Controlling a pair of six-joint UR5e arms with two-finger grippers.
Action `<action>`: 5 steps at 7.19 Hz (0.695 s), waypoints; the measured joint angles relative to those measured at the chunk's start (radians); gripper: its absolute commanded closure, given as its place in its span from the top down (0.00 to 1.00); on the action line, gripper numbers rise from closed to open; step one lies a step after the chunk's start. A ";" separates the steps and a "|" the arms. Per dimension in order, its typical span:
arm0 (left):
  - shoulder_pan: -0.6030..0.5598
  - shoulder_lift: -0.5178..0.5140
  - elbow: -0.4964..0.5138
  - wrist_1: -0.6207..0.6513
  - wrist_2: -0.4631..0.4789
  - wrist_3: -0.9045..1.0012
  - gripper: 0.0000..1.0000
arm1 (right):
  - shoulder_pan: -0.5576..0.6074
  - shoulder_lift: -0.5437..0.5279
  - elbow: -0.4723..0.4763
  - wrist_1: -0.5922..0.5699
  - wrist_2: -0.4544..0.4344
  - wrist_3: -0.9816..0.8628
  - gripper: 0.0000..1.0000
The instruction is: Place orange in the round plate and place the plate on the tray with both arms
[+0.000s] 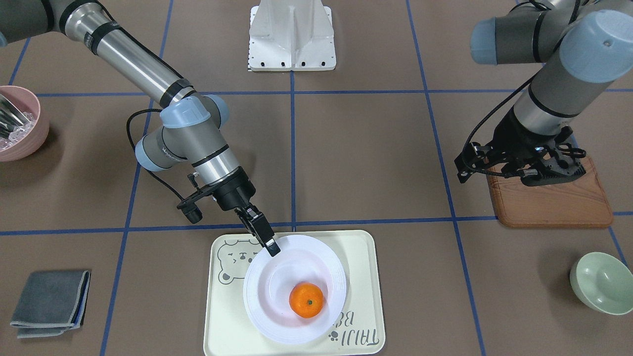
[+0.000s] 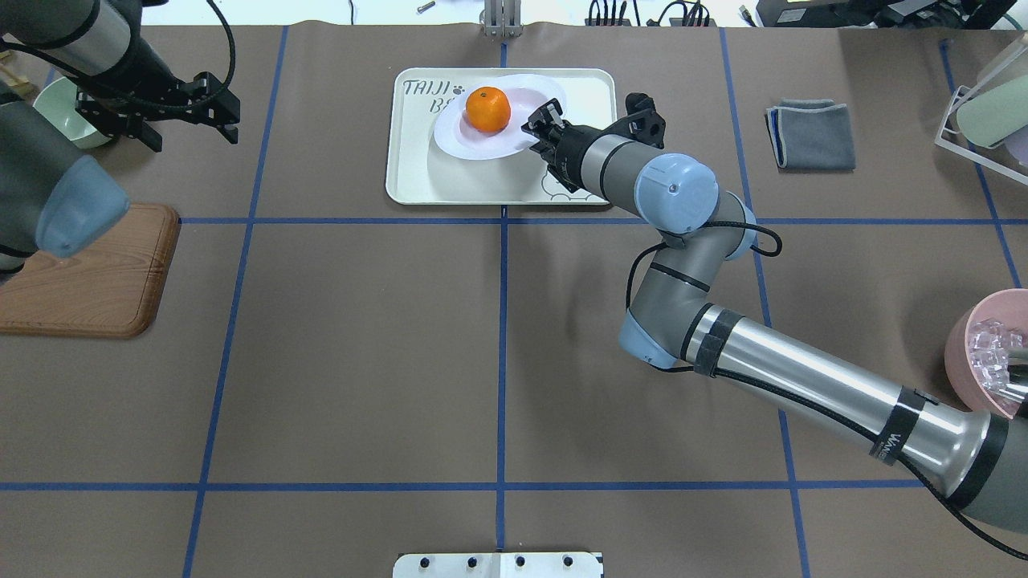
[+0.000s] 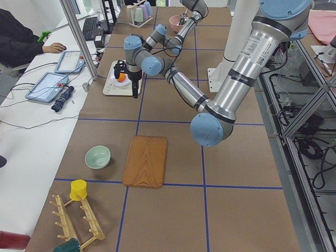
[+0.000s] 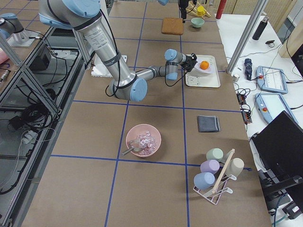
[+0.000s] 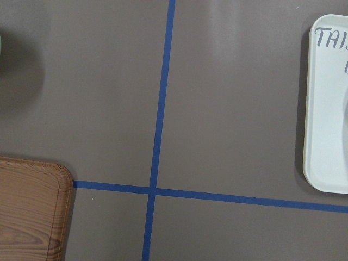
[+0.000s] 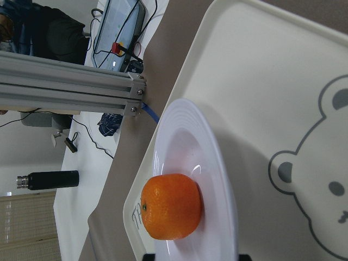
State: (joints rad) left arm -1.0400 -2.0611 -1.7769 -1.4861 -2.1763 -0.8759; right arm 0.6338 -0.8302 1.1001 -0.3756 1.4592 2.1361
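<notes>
The orange (image 1: pixel 306 300) (image 2: pixel 487 109) (image 6: pixel 171 206) lies in the well of the white round plate (image 1: pixel 277 277) (image 2: pixel 522 96) (image 6: pixel 185 141). My right gripper (image 1: pixel 271 246) (image 2: pixel 540 128) is opening at the plate's rim on the side nearest the robot. The plate hangs slightly above the cream tray (image 1: pixel 361 257) (image 2: pixel 418 160) (image 6: pixel 272 81) and casts a shadow on it. I cannot tell whether its far edge touches the tray. My left gripper (image 1: pixel 551 173) (image 2: pixel 185 112) hovers open and holds nothing, far off between the tray and the wooden board and green bowl.
A brown wooden board (image 1: pixel 549 205) (image 2: pixel 88 273) and a pale green bowl (image 1: pixel 601 283) lie on the left arm's side. On the right arm's side are a pink bowl (image 1: pixel 20 123) and a folded grey cloth (image 1: pixel 49 301). A person sits beyond the table's far edge.
</notes>
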 measured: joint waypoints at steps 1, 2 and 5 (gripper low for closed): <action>-0.001 -0.001 0.000 0.000 0.001 0.000 0.98 | 0.002 -0.013 0.010 0.001 0.007 -0.028 1.00; -0.001 -0.002 0.000 0.000 0.001 0.000 0.98 | 0.006 -0.028 0.022 0.001 0.022 -0.065 1.00; -0.004 -0.002 0.000 0.000 0.000 0.000 0.98 | 0.055 -0.049 0.074 -0.083 0.138 -0.174 1.00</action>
State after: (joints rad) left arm -1.0444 -2.0632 -1.7766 -1.4864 -2.1767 -0.8759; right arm 0.6890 -0.8788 1.1741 -0.4582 1.5970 1.9624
